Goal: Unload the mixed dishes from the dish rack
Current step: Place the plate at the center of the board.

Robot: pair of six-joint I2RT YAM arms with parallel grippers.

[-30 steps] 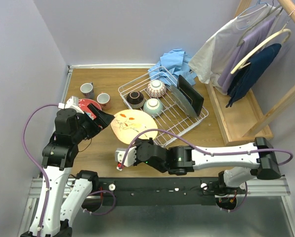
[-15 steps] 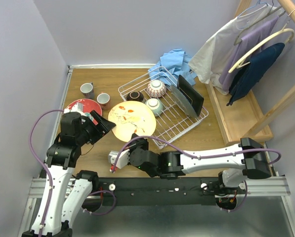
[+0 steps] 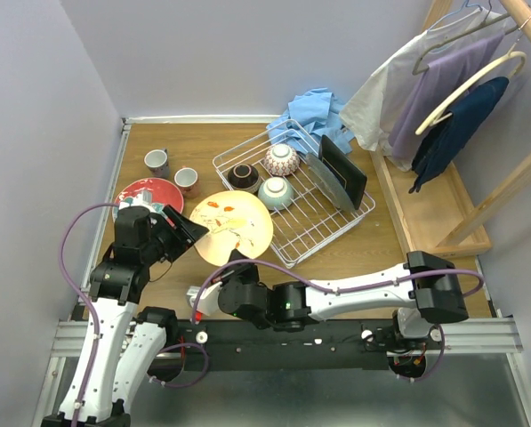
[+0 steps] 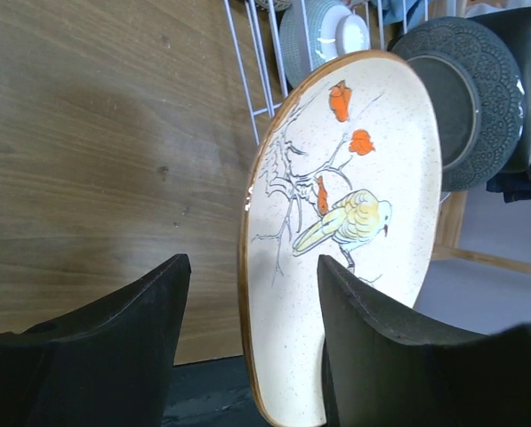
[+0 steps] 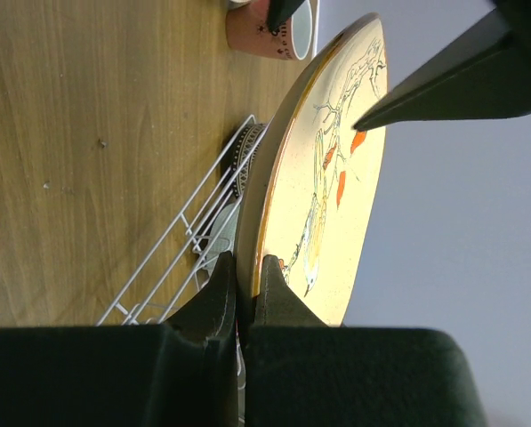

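While the right claw (image 5: 247, 271) pinches the bird plate (image 3: 234, 227) and the left claw (image 4: 252, 267) gapes astride its rim, a red plate (image 3: 149, 191) and two cups (image 3: 187, 181) sit beyond the left claw; bowls (image 3: 276, 192) and dark plates (image 3: 343, 173) wait in the dish rack (image 3: 323, 236).

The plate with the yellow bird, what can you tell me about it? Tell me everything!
The bird plate is round, cream and speckled, likely ceramic, with a brown rim, a yellow bird on a thin branch and orange leaves. It is tilted up on edge over the wooden table, beside the dish rack. The right gripper pinches its rim; the left gripper stands open around its edge.
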